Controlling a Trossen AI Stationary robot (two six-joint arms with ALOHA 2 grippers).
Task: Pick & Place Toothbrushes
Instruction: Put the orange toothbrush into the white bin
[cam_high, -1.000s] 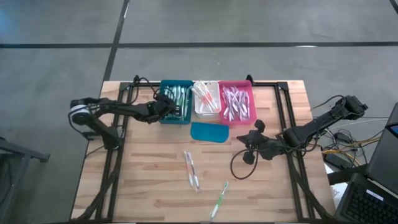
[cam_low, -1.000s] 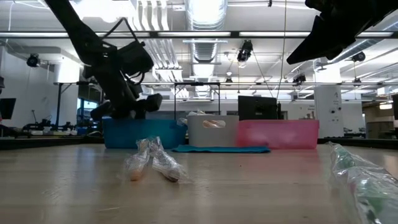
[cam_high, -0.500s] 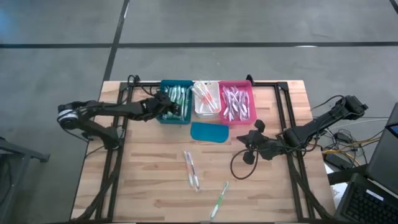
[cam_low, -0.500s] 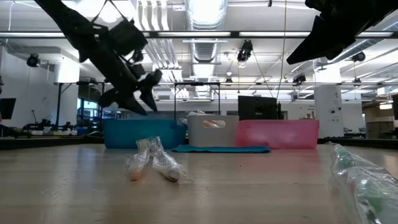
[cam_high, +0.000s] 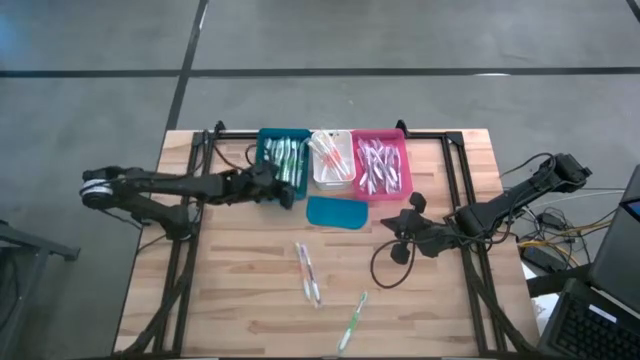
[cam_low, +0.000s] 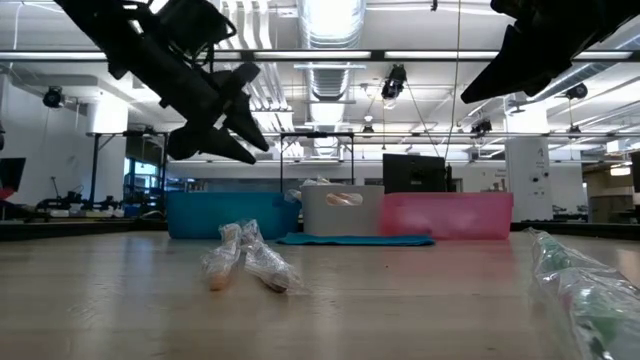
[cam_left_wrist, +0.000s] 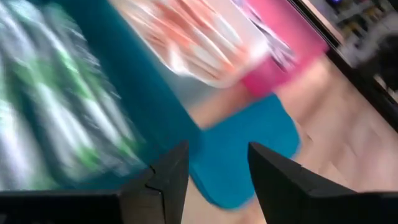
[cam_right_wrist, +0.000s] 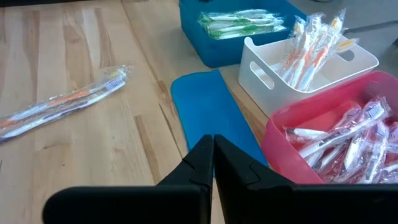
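Three wrapped toothbrushes lie flat on the table: one with orange accents and one with purple accents side by side (cam_high: 308, 272) (cam_right_wrist: 62, 102) and a green one (cam_high: 352, 320). Many more fill the teal bin (cam_high: 284, 163), the white bin (cam_high: 331, 158) and the pink bin (cam_high: 381, 165). My left gripper (cam_high: 280, 192) (cam_left_wrist: 214, 171) hangs open and empty above the teal bin's near edge, well above the table (cam_low: 245, 110). My right gripper (cam_high: 395, 225) (cam_right_wrist: 213, 155) is shut and empty, right of the flat teal lid (cam_high: 337, 212).
The three bins stand in a row at the table's far side, with the teal lid (cam_right_wrist: 208, 112) lying just in front of them. A black frame (cam_high: 455, 180) runs along the table's left, right and far edges. Bare wood lies around the loose toothbrushes.
My left gripper has risen out of the teal bin and moved toward the table's near edge and a little to the right, ending above the bin's near wall. The right arm and the loose toothbrushes have kept still.
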